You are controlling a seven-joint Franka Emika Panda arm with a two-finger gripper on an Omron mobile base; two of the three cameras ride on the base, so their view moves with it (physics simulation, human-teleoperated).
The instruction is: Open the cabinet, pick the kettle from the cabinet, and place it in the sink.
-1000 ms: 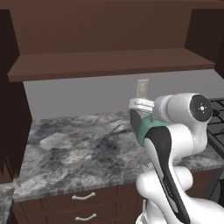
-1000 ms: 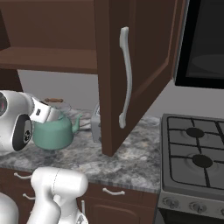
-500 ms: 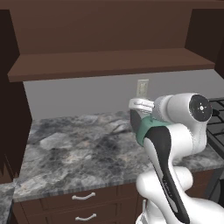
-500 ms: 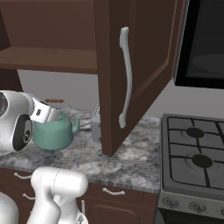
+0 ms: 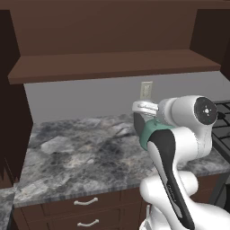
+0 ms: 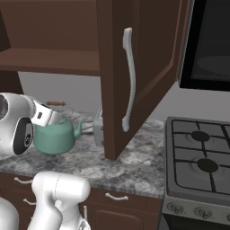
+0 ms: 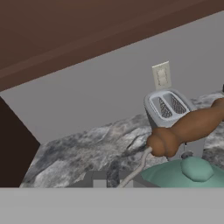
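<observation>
The teal kettle [image 6: 54, 136] hangs close over the grey marbled counter [image 6: 134, 168], below the open cabinet [image 6: 148, 58]. I cannot tell whether its base touches the stone. My gripper [image 6: 50, 113] is shut on the thin wire of its arched handle, just left of the brown grip [image 7: 188, 127]. From the left base the arm hides most of the kettle [image 5: 146, 134], and the gripper [image 5: 144, 107] sits above it. Through the hand camera the lid knob [image 7: 197, 168] lies close below, and the fingertips [image 7: 94, 179] rise at the bottom edge. The sink is out of view.
The cabinet's right door stands swung out over the counter, its silver bar handle [image 6: 129, 81] facing me. A grey toaster [image 7: 168, 107] stands behind the kettle under a wall outlet [image 5: 146, 90]. A gas stove [image 6: 197, 166] lies to the right. Drawers [image 5: 85, 202] run below the counter.
</observation>
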